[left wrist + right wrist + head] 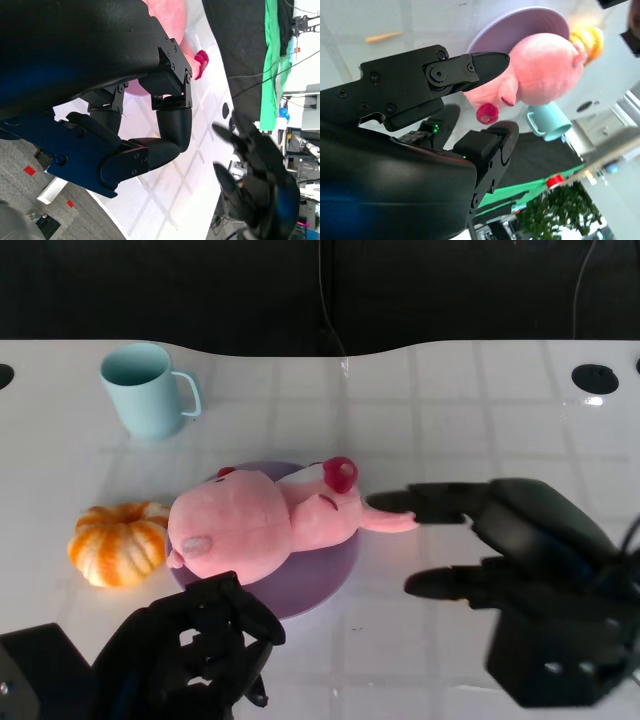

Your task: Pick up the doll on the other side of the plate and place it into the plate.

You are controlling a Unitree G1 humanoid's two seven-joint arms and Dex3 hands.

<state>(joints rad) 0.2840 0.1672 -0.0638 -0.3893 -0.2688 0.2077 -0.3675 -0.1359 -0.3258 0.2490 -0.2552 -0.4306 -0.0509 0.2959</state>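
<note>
Doll (pixel 262 520): pink plush, lies on its side across the purple plate (pixel 320 585), head end toward the left hand's fingers, a thin pink limb sticking out past the rim toward the right hand's fingers. Most of the body is over the plate; placement looks largely done, judged from this lie.

Near: left hand (pixel 195 655), fingers curled inward with nothing in them. The curl sits just short of the doll's head, not touching it as far as the head view shows. Left wrist view confirms the curl and shows no object inside.

Right hand (pixel 520 570), fingers spread apart and holding nothing. Upper fingertip (pixel 385 502) is just beside the doll's protruding limb; contact cannot be told. Right wrist view shows the doll and a red loop (pixel 486 113) on it beyond the fingertips, none of it between them.

Handling judgement: soft, light, compressible; will not break or slip readily, fabric gives friction. It will sag if lifted by the thin limb or the loop. Best hold looks like the thick midsection, fingers wrapping across the body. A light squeeze should suffice.

Beside the left fingers, past the plate rim: orange pumpkin (pixel 118 542), close to the doll's head.

Farthest from both sets of fingers: pale blue mug (pixel 143 390), upright on the white table (pixel 480 410), well apart from the plate.
</note>
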